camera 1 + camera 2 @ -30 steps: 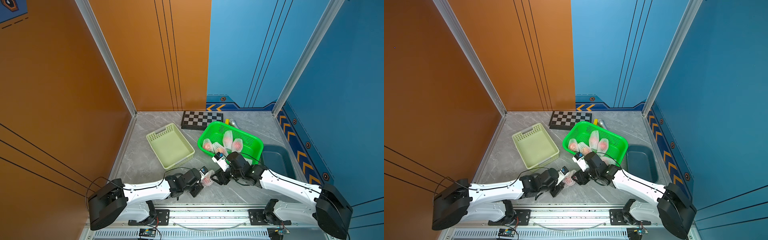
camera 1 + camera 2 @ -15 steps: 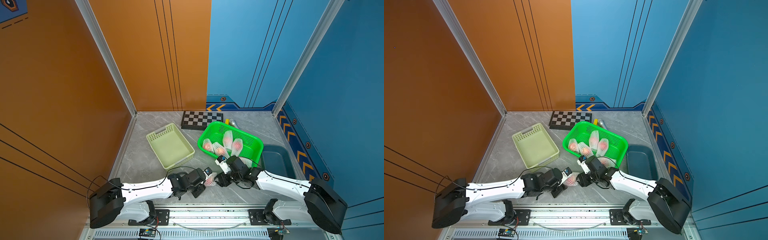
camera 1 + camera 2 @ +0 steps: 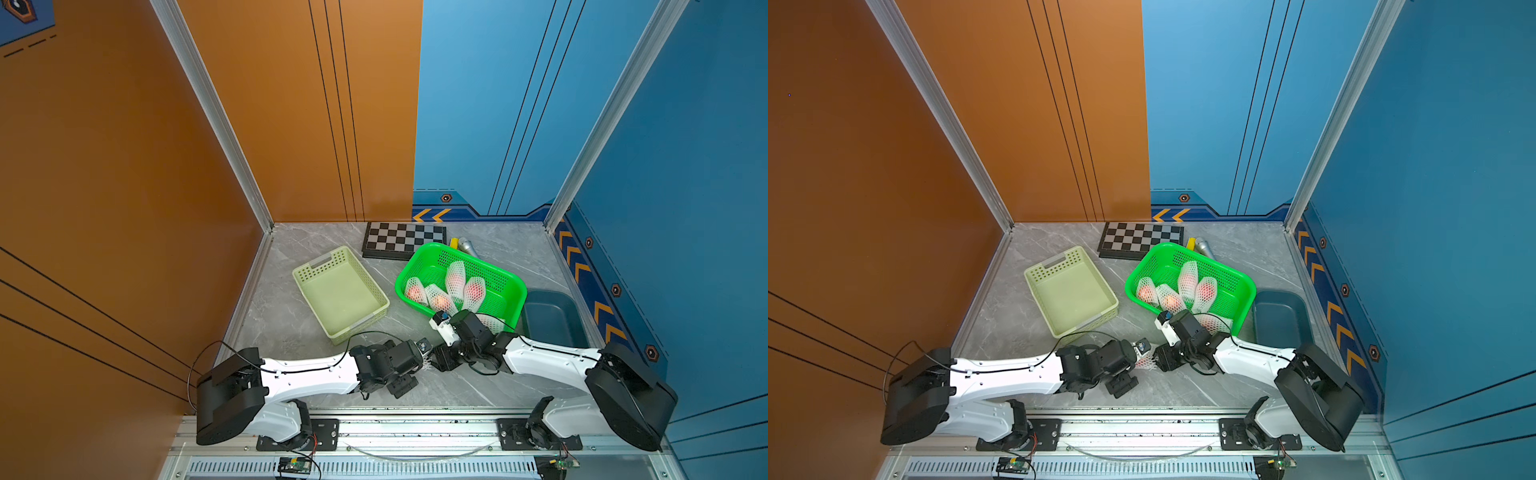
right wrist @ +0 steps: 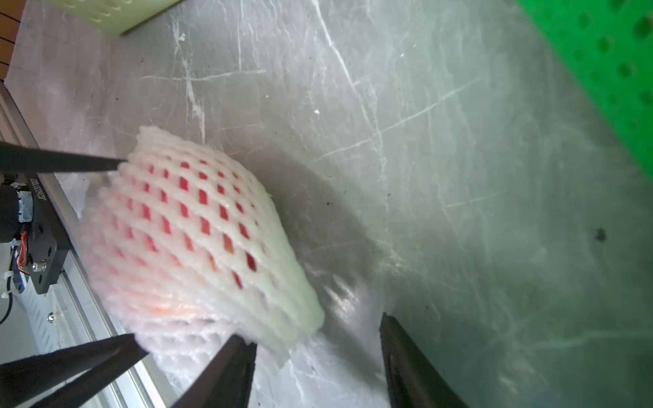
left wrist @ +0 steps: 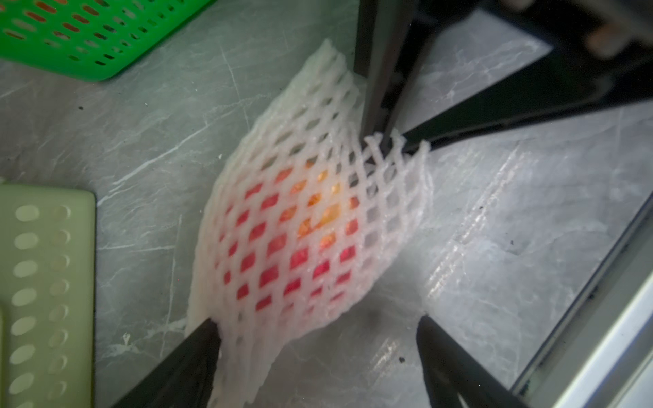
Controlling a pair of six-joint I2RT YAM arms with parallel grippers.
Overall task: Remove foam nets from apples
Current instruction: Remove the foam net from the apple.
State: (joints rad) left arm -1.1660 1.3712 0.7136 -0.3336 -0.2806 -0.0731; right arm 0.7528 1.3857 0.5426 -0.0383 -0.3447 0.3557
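Standing spread, left fingers [image 5: 198,356] and right fingers [image 4: 229,371] flank one netted apple [image 5: 293,240]; five more lie in one green basket [image 3: 494,278].

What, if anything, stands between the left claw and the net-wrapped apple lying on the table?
Nothing visible does. The left claw is open around one end of the white foam mesh net, one finger touching it, with the red apple inside. The right claw sits at the opposite end, not between.

Both top views were bright and sharp; near the right gripper [image 4: 314,328] the foam net [image 4: 198,229] blurred, with glare, perhaps overhead, alongside.
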